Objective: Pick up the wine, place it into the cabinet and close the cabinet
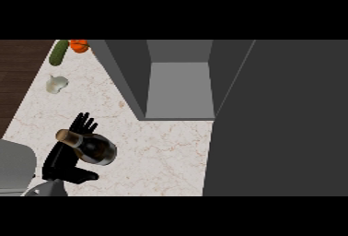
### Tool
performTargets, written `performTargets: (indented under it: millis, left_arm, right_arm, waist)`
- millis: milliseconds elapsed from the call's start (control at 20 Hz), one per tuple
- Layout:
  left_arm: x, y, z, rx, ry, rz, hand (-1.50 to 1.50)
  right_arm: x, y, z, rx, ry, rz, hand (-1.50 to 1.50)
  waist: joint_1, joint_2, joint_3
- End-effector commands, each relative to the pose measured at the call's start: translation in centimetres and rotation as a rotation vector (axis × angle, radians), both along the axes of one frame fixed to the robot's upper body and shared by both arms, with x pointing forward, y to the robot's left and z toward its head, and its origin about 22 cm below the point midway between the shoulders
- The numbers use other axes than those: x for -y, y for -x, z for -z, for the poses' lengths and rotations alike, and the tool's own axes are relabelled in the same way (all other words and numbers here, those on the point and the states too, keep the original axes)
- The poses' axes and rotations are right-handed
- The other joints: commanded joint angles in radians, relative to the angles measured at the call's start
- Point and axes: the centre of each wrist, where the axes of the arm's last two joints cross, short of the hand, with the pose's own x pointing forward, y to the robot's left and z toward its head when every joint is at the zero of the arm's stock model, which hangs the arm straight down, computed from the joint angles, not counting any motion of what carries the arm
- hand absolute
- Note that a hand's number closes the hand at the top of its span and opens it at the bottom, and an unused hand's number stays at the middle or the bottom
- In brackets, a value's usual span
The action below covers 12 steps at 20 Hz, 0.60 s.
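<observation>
The black fingers [84, 122] of the left hand [65, 159] point up and away. They look straight and a little spread, not curled. The thumb [85, 175] sticks out low on the right side of the hand. The wine bottle [94, 147] stands upright by the palm, between the fingers above and the thumb below. It is dark and shiny. Its cork end [66, 135] is light brown and points to the upper left. Its fat round body points to the lower right. The bottle is standing up, not tilted. I cannot tell if it just stands by the hand or if the hand squeezes it.

The grey forearm [48, 189] comes in from the bottom left. A pale grey shape [15, 166] sits at the left edge, just beside the hand.

Under the hand is the worktop [163, 156]. It is light and speckled like stone. To its left is a strip of dark brown wood [20, 69].

Up and to the right of the bottle is the cabinet [180, 87]. It is grey and open, so you can see its inside floor and walls. The bottle is well apart from it and is not inside it. A big dark grey panel [279, 120] fills the right side. It may be the cabinet door.

Far up on the left of the worktop lies a white garlic [56, 84]. Above it is a green cucumber [60, 52]. Just beside the cucumber is an orange thing [79, 45] at the top edge.

The right hand does not show.
</observation>
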Motion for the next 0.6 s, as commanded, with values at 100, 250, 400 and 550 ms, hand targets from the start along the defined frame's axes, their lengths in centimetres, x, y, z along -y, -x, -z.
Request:
performTargets:
  millis: [100, 250, 400, 550]
  left_arm:
    - [-0.2, -1.0, 0.6, 0.014, 0.042, -0.013, -1.50]
    - [2.8, -1.8, 1.4, 0.031, 0.065, 0.000, -1.50]
    - [0.5, -2.5, 1.1, 0.023, 0.117, 0.058, 1.50]
    - [2.2, -1.3, 1.6, 0.048, 0.092, 0.116, 1.50]
  right_arm:
    - [0.9, 2.4, -0.8, 0.067, -0.030, -0.026, -1.50]
    - [0.7, 2.6, -1.4, 0.048, -0.035, -0.022, -1.50]
    - [0.2, 2.4, -0.6, 0.048, -0.040, -0.028, -1.50]
    - [0.5, 3.6, -0.8, 0.050, -0.057, -0.024, -1.50]
  waist:
    - [0.000, 0.000, 0.000]
    - [-0.002, 0.000, 0.000]
    - [-0.005, 0.001, -0.001]
    - [-0.003, -0.001, 0.000]
